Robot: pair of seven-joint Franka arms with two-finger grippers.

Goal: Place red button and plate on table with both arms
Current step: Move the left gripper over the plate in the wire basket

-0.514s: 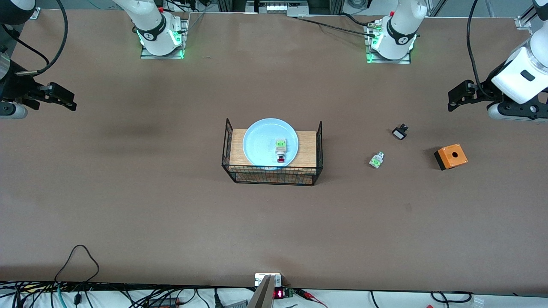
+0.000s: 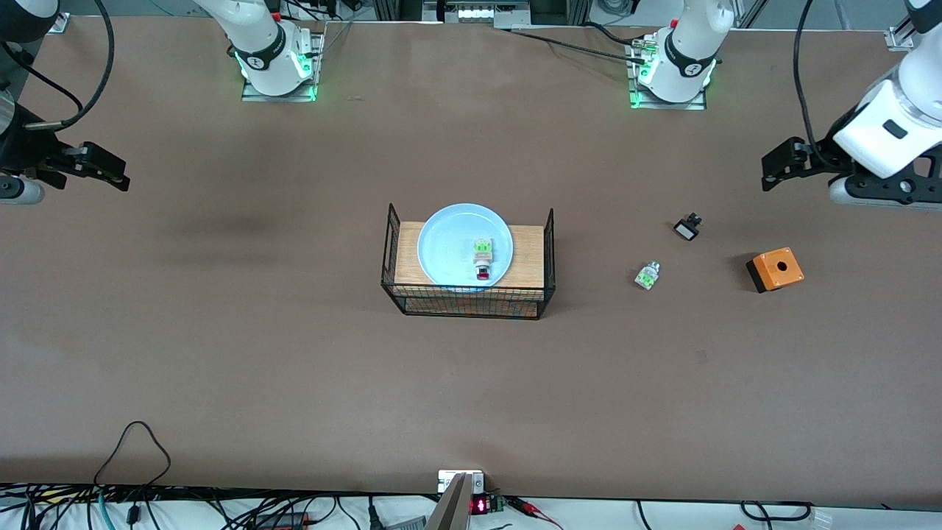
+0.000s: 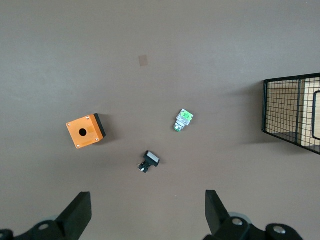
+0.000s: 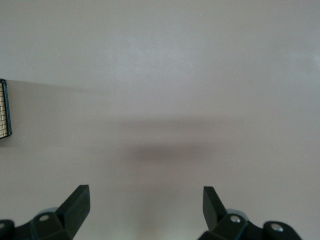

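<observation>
The pale-blue plate (image 2: 456, 243) rests on the wooden floor of a black wire basket (image 2: 397, 291) in the middle of the brown table (image 2: 294, 368). The red button (image 2: 483, 259) lies in the plate, its red cap toward the front camera. My left gripper (image 2: 771, 171) is open and empty, up in the air over the left arm's end of the table; it shows open in the left wrist view (image 3: 147, 212). My right gripper (image 2: 118, 177) is open and empty over the right arm's end, also seen in the right wrist view (image 4: 145, 205).
A white-and-green part without a red cap (image 2: 647, 275) (image 3: 183, 120), a small black-and-white part (image 2: 687, 227) (image 3: 149, 161) and an orange box with a hole (image 2: 775, 269) (image 3: 85, 131) lie toward the left arm's end. The basket's corner shows in both wrist views (image 3: 292, 112) (image 4: 4, 112).
My left gripper has barely moved. My right gripper has barely moved. The plate and button have not moved.
</observation>
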